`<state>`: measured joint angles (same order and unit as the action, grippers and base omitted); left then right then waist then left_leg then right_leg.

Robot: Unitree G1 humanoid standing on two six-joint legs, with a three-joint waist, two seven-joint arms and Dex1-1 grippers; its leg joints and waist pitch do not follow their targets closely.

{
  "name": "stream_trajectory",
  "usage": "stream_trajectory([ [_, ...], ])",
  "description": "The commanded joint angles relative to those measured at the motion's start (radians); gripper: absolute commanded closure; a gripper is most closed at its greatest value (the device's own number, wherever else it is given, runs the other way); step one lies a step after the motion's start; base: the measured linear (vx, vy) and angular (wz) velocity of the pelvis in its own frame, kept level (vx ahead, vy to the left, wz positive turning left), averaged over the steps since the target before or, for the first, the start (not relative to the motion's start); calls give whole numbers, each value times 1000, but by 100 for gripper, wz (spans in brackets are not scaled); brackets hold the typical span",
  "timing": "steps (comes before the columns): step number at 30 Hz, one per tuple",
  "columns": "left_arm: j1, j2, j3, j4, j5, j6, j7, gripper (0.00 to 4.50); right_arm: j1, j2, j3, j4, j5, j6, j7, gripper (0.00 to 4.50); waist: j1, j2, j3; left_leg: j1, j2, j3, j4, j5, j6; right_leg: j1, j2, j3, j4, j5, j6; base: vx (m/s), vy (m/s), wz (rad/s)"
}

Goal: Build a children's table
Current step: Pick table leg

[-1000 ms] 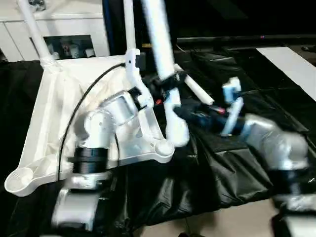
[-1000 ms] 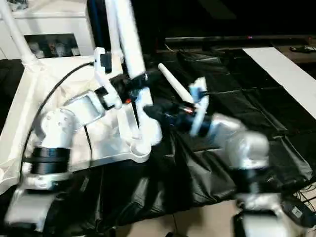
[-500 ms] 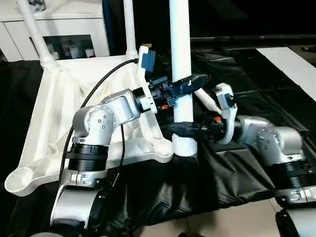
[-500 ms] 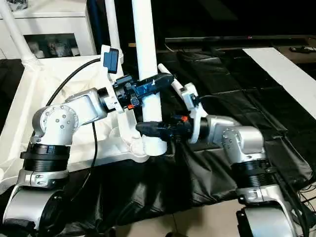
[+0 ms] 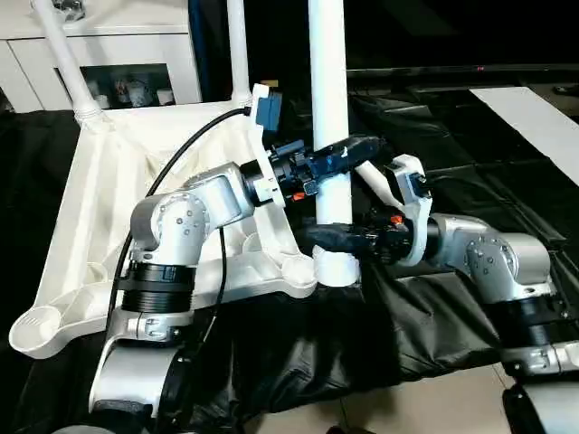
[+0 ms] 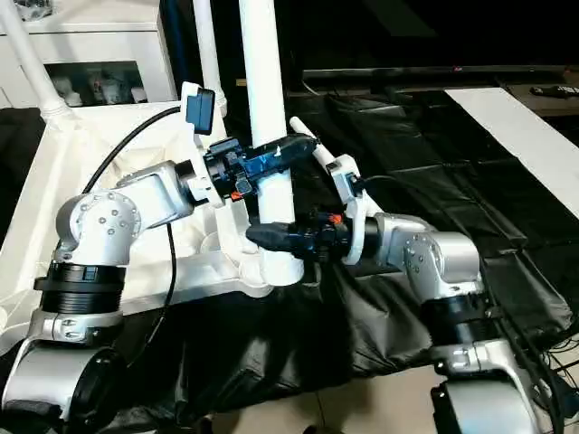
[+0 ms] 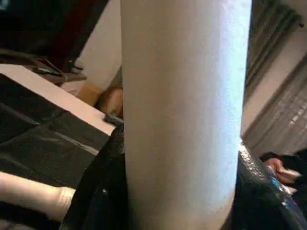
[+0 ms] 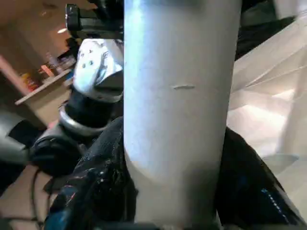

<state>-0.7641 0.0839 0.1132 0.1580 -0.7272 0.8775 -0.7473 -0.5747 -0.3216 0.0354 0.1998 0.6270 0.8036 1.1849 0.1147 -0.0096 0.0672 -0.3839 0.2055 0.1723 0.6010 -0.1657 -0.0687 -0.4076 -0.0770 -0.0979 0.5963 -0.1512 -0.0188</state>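
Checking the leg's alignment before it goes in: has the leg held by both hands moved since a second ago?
Yes. The leg was tilted a second ago; it now stands upright, its flared end beside the tabletop's near corner socket.

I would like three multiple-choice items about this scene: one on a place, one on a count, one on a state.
1. Where does the left gripper grip the held leg?
A. above the right gripper
B. below the right gripper
C. at the flared end

2. How many legs already stand in the tabletop?
A. none
B. two
C. four

3. How is the held leg oriented?
A. flat
B. upright
C. upside down inside a socket

Answers:
1 A, the right gripper clamps lower, near the flared end.
2 B, two legs rise from the far corners.
3 B, it stands vertical between both grippers.
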Motion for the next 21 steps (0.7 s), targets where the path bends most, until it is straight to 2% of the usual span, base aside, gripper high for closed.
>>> stream_trajectory([
  [1,-11,-2,-8,-7,22,-23,20,180,8,12,-6,-29,-20,-30,-59,255,2,-6,-86,17,25,-4,-64,-143,14,60,-68,46,-66,-261,-171,0,0,0],
  [3,-14,-19,-13,3,148,-103,197,168,13,72,-4,-31,-141,-145,-256,255,-2,-3,-84,17,29,-7,-67,-150,-8,57,-69,48,-67,-272,-152,0,0,0],
  [4,-17,-25,-12,10,183,-119,255,146,15,87,1,-32,-178,-181,-309,255,-4,-5,-84,17,27,-7,-67,-154,-16,56,-68,48,-67,-278,-145,0,0,0],
  [6,-24,-44,6,30,230,-107,386,141,11,116,3,-33,-231,-203,-415,255,-6,-4,-84,19,25,-6,-68,-166,-29,57,-67,48,-68,-295,-127,0,0,0],
  [8,-19,-77,23,37,270,-130,502,141,9,162,4,-34,-291,-224,-550,255,-7,-8,-83,21,23,-5,-68,-175,-26,56,-66,48,-72,-307,-120,0,0,0],
  [9,-15,-108,39,36,281,-150,569,141,14,191,7,-38,-326,-241,-629,256,-7,-7,-82,18,24,-6,-70,-176,-29,55,-67,49,-72,-313,-118,0,0,0],
  [11,-11,-141,59,33,286,-175,626,141,21,220,8,-45,-345,-240,-693,256,-9,-7,-84,19,23,-6,-69,-175,-28,55,-67,48,-74,-305,-117,0,0,0],
  [16,-17,-234,137,41,269,-241,774,141,56,265,74,-74,-432,-288,-794,256,-8,-3,-84,15,20,-7,-69,-178,-18,57,-63,49,-72,-261,-106,0,0,0],
  [17,-17,-265,152,40,265,-260,811,170,65,287,84,-78,-459,-305,-833,256,-9,-5,-85,15,19,-6,-69,-179,-15,56,-63,49,-72,-258,-103,0,0,0],
  [18,-12,-292,158,36,251,-267,822,177,69,297,107,-80,-495,-330,-858,256,-10,-5,-84,13,20,-7,-70,-175,-17,57,-63,50,-71,-253,-103,0,0,0],
  [19,-12,-294,158,34,250,-267,824,177,68,297,110,-80,-500,-334,-860,256,-12,-1,-85,15,19,-7,-70,-177,-20,55,-62,49,-72,-248,-105,0,0,0],
  [20,-11,-298,158,32,249,-266,827,181,68,296,116,-80,-508,-340,-864,256,-15,-2,-86,15,19,-8,-70,-180,-21,57,-62,49,-69,-238,-108,0,0,0],
  [21,0,-310,149,23,251,-259,834,181,64,303,115,-80,-514,-349,-880,256,-17,5,-84,16,19,-7,-71,-191,-21,55,-59,50,-70,-237,-107,0,0,0],
])
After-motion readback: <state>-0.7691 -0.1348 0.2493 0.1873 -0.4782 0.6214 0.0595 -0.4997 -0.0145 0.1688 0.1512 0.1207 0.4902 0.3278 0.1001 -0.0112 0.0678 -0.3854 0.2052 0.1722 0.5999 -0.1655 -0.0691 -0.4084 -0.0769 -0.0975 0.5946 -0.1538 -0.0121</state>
